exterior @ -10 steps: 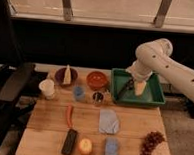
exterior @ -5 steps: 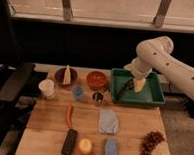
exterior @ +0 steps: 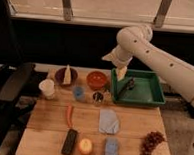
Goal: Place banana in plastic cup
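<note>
The banana point(exterior: 67, 75), a pale piece tapering to a point, stands in a dark bowl point(exterior: 65, 81) at the back left of the wooden table. The light-blue plastic cup point(exterior: 79, 93) stands just in front of and right of that bowl. My gripper point(exterior: 122, 73) hangs from the white arm above the left rim of the green tray point(exterior: 148, 98), well to the right of both cup and banana. It is open and I see nothing held in it.
An orange bowl point(exterior: 97, 80), a small dark glass point(exterior: 97, 96) and a white cup point(exterior: 47, 87) stand near the plastic cup. A dark object point(exterior: 129, 85) lies in the tray. Nearer: a pepper point(exterior: 69, 115), cloth point(exterior: 109, 121), black remote point(exterior: 69, 142), round fruit point(exterior: 85, 146), sponge point(exterior: 110, 149), grapes point(exterior: 151, 143). A chair point(exterior: 9, 86) stands left.
The arm has swung left, carrying the gripper from over the middle of the green tray to above its left rim. Nothing on the table has moved.
</note>
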{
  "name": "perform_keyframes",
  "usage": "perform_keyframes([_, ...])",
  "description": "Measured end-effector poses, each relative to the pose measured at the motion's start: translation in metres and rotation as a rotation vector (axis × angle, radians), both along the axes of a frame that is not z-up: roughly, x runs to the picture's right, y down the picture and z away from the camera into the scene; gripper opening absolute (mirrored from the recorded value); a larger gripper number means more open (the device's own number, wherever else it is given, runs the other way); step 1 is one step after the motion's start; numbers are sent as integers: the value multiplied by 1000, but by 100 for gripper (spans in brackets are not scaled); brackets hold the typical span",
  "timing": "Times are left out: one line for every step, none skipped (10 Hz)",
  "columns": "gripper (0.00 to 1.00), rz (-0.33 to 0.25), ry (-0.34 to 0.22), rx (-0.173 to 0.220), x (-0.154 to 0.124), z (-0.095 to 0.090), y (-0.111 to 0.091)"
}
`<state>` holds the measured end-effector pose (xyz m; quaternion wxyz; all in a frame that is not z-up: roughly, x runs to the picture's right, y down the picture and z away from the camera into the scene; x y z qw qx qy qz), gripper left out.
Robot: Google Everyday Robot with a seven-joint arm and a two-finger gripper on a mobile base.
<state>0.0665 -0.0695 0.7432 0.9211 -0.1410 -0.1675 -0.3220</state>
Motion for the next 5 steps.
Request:
perform_keyframes([80, -33, -42, 9, -21, -5, -2])
perform_keyframes([80, -49, -64, 13, -31, -8, -3])
perform_keyframes([80, -50, -60, 15, -29, -7, -4])
perform_keyframes([80, -48, -59, 15, -27, -7, -3])
perform_keyframes([80, -49, -60, 15, -28, -7, -3])
